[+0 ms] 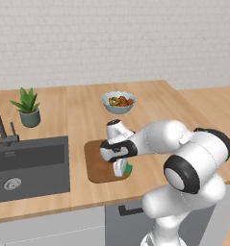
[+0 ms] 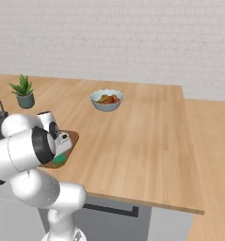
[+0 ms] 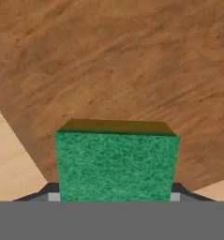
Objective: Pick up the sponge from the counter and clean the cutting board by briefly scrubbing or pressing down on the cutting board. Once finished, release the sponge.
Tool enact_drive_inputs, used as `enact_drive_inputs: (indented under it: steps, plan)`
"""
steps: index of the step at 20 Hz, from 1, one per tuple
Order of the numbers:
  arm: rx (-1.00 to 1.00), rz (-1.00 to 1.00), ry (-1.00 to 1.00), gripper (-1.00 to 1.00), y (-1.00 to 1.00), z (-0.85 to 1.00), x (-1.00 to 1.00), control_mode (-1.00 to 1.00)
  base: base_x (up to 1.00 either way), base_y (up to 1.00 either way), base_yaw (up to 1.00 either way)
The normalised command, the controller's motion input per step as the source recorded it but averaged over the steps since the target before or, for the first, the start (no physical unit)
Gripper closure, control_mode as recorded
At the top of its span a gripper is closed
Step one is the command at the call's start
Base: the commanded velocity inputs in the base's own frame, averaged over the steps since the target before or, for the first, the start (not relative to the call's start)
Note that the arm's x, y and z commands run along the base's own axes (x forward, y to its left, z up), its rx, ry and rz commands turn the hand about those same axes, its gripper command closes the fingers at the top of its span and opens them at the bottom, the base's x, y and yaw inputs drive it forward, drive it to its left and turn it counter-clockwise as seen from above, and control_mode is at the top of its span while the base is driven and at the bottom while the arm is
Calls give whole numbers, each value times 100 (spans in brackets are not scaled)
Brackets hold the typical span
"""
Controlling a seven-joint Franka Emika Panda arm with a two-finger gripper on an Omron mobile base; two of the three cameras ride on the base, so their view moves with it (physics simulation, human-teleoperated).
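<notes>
The dark brown cutting board (image 1: 95, 164) lies on the tan counter (image 1: 78, 115), just right of the sink. My gripper (image 1: 120, 169) points down over the board's front right corner, shut on the green sponge (image 1: 129, 169). From the right, the sponge (image 2: 60, 160) shows as a green patch under the hand at the board's (image 2: 72, 137) near edge. In the hand view the sponge (image 3: 115, 164) sits between the fingertips (image 3: 51, 195), its far end close to or on the board (image 3: 113, 70). Bare counter (image 3: 10, 159) shows at the left.
A dark grey sink (image 1: 30, 166) with a faucet (image 1: 0, 126) sits left of the board. A potted plant (image 1: 28, 108) stands behind the sink. A bowl of food (image 1: 119, 102) stands behind the board. The counter's front edge runs close below the board.
</notes>
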Motion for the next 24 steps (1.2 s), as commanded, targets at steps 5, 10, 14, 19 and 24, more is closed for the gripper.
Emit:
enact_drive_inputs:
  steps: [5,10,14,19,24]
  plan:
    - [0,40,13,100,29,-19,43,-100,0,0,0]
    - [0,11,1,100,3,-54,4,-100,0,0,0]
    - [0,6,-1,100,9,-58,16,-100,0,0,0]
    - [1,7,-16,100,3,-40,55,-100,0,0,0]
    - [8,8,-31,100,0,-39,72,-100,0,0,0]
